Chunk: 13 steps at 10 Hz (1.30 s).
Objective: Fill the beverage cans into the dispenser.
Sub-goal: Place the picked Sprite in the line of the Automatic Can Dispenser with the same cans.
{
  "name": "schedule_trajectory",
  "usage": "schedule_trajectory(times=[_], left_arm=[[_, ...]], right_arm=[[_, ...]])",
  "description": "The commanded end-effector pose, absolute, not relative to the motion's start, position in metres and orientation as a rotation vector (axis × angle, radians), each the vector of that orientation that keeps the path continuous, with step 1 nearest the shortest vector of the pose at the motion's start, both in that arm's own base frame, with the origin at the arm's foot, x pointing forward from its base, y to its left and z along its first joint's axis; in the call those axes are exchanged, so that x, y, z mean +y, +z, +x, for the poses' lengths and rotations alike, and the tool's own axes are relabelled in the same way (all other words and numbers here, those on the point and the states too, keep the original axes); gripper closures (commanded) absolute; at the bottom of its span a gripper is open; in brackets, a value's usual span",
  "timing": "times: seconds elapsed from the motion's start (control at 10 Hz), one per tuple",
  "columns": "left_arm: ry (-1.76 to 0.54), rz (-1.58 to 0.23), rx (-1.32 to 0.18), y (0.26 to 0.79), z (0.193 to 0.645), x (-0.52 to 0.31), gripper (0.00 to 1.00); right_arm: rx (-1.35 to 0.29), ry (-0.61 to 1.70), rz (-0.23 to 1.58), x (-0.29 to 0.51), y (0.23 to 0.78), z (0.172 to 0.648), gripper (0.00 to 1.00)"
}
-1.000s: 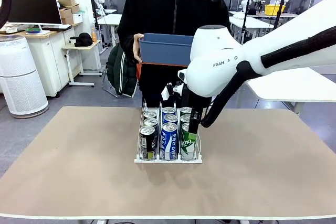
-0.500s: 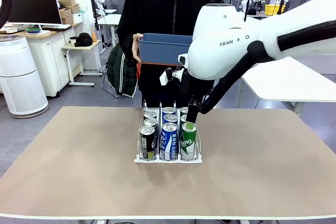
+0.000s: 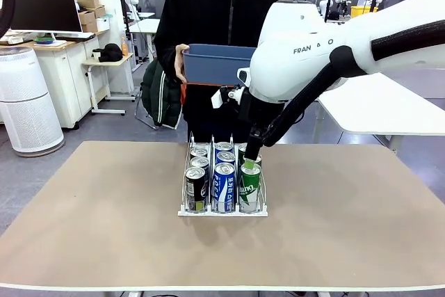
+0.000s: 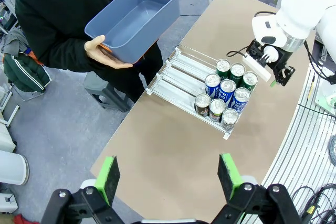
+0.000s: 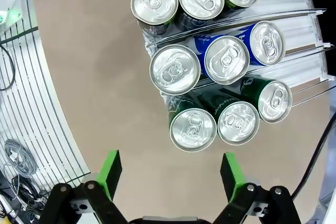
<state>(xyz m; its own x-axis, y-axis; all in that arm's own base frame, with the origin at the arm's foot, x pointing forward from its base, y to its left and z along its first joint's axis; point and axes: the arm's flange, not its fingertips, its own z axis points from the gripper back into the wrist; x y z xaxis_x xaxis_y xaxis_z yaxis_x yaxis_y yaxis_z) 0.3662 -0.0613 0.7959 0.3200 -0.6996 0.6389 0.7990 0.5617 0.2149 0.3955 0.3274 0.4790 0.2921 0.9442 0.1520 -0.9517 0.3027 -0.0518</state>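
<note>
"FRAN" lettering on right arm (image 3: 327, 50), cans (image 3: 249, 187) — labels unreadable

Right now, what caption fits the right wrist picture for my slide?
Open right gripper above nine beverage cans standing in the dispenser.

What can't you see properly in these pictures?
- Front view: the back cans in the rack are mostly hidden by the front cans, and partly by the right arm's fingers.
- Front view: the inside of the blue bin is hidden by its own wall.
- Right wrist view: the print on the cans is hidden; mostly tops show.
- Left wrist view: the can labels are too small to read.
</note>
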Motion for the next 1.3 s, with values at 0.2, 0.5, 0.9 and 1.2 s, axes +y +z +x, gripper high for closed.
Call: schedule_trajectory(times=[0.2, 0.5, 0.9, 1.2], left_arm=[[-0.990, -0.151, -0.758, 0.795, 0.365, -0.060, 0.00], [-0.990, -0.151, -0.758, 0.795, 0.365, -0.060, 0.00], [-0.990, -0.151, -0.758, 0.795, 0.365, -0.060, 0.00], [-0.990, -0.151, -0.758, 0.795, 0.365, -0.060, 0.00]], right_arm=[[-0.162, 1.271, 0.039, 0.328, 0.477, 0.396, 0.00], [-0.163, 1.266, 0.049, 0.327, 0.478, 0.396, 0.00], [-0.380, 1.154, 0.139, 0.272, 0.570, 0.394, 0.00], [-0.551, 1.130, 0.086, 0.237, 0.659, 0.394, 0.00]])
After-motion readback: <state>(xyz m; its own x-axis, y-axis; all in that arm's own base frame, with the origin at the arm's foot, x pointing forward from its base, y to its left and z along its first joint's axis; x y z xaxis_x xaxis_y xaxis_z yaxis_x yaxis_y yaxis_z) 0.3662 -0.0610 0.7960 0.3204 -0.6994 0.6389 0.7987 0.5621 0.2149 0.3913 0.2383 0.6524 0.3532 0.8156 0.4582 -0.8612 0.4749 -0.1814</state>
